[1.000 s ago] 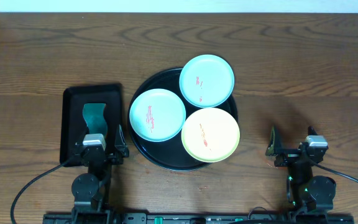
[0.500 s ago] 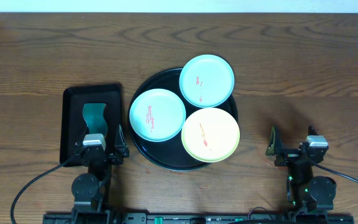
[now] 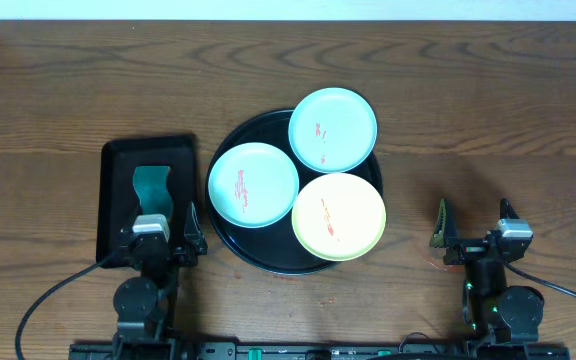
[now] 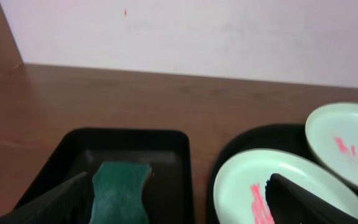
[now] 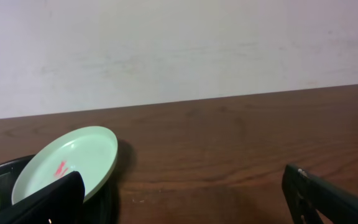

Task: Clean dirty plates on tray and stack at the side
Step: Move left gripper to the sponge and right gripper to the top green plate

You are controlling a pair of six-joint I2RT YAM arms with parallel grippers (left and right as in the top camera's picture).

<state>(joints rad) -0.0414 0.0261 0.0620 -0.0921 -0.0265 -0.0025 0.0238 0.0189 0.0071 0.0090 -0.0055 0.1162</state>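
Note:
The round black tray sits at the table's middle and holds three plates with red smears. One mint-blue plate is at its left, another mint-blue plate at the top right, and a pale yellow plate at the lower right. My left gripper is open near the front edge, over the near end of the rectangular tray, left of the round tray. My right gripper is open and empty over bare table, right of the round tray. The left wrist view shows the left plate and the far plate.
A smaller rectangular black tray stands left of the round tray and holds a green sponge, which also shows in the left wrist view. A pale wall runs behind the table's far edge.
The right gripper has barely moved and its fingers stand as wide as before. The plates, trays and left arm have not moved.

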